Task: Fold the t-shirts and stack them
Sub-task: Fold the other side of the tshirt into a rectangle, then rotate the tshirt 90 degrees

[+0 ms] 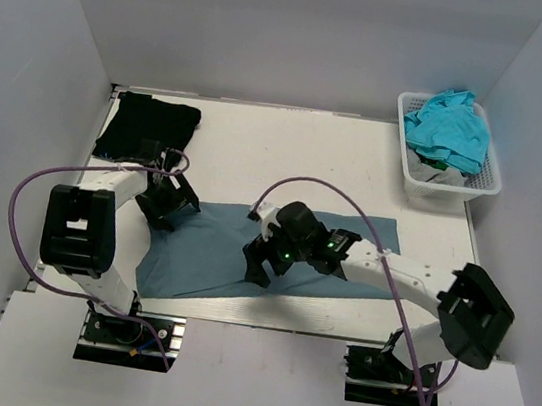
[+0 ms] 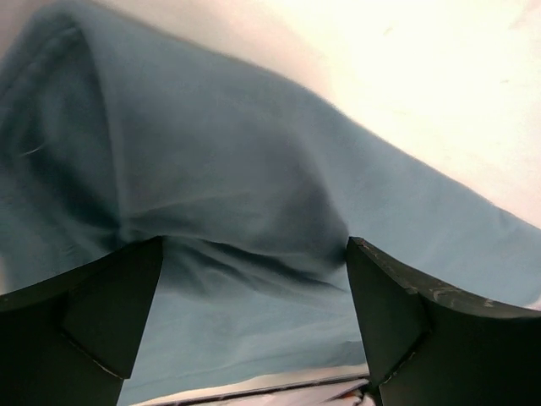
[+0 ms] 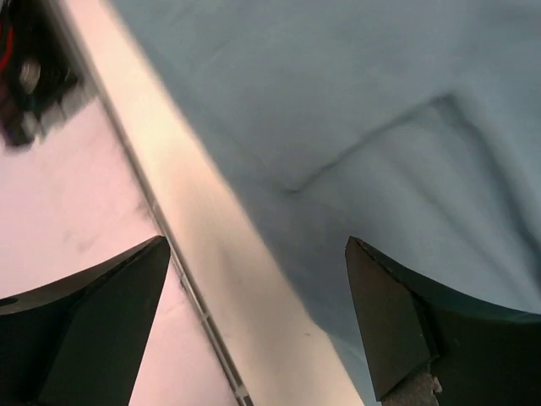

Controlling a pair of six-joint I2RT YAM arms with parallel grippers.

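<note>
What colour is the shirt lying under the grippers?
The shirt is slate-blue; best seen from top external.

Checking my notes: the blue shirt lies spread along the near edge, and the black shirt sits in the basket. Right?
Not quite. The top view shows the black shirt on the table at far left, not in the basket. The blue shirt does lie spread along the near edge.

Slate-blue t-shirt (image 1: 199,248), black t-shirt (image 1: 146,125), turquoise t-shirts (image 1: 450,127), white lattice basket (image 1: 441,193), white table (image 1: 288,150)
</note>
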